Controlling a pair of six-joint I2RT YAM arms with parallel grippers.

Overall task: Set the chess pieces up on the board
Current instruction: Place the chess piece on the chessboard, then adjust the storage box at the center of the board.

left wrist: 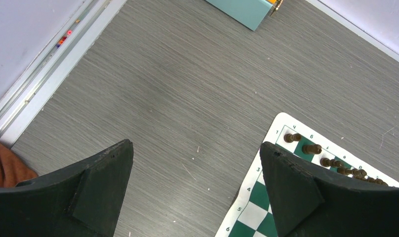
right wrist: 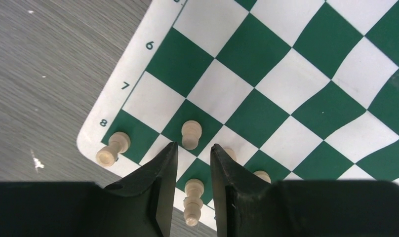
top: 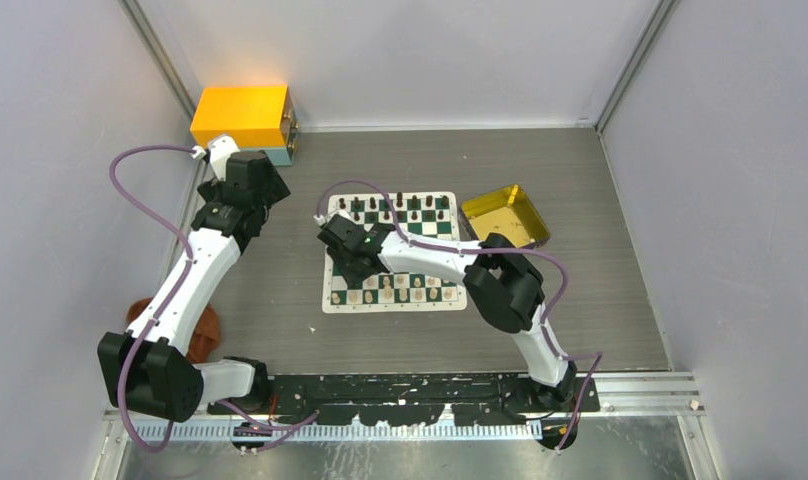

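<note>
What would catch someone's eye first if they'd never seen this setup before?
The green and white board in the middle of the table, with dark pieces along its far edge and pale pieces along the near one. The right gripper hangs open over its near left corner, among pale pieces. Then the shiny gold tray by the board's far right corner and the yellow box in the far left corner.
</note>
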